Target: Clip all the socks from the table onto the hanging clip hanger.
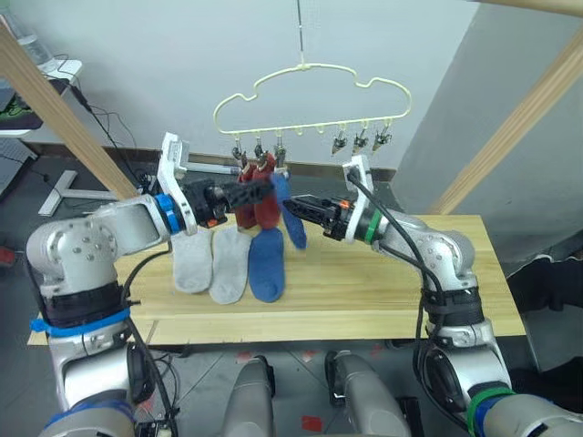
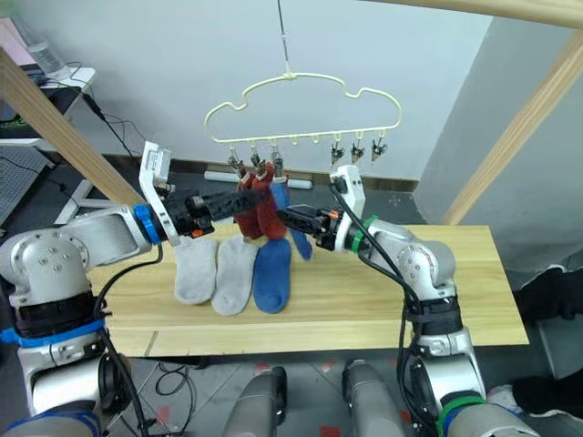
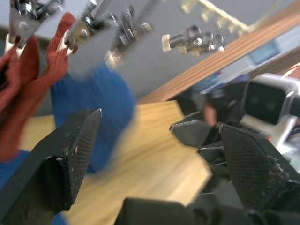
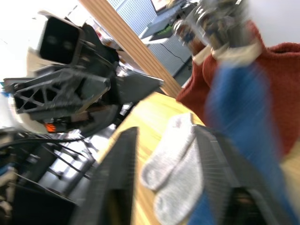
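Note:
The pale-yellow clip hanger [image 1: 310, 89] hangs over the back of the table [image 1: 410, 282]. Two rust red socks [image 1: 256, 202] hang from its left clips. A blue sock [image 1: 292, 218] hangs from the third clip [image 3: 123, 33] and looks blurred. Lying side by side on the table are two light grey socks [image 1: 193, 261] [image 1: 230, 265] and a second blue sock [image 1: 267, 265]. My left gripper [image 1: 264, 191] is open, level with the red socks. My right gripper [image 1: 291, 208] is open too, its tips right beside the hanging blue sock [image 4: 243, 112]. The two grippers face each other closely.
Three free clips [image 1: 362, 139] hang along the right half of the hanger's bar. Thick slanted wooden poles [image 1: 55, 109] [image 1: 519, 127] stand at both ends of the table. Bare tabletop lies right of the socks. Cables and equipment sit on the floor behind.

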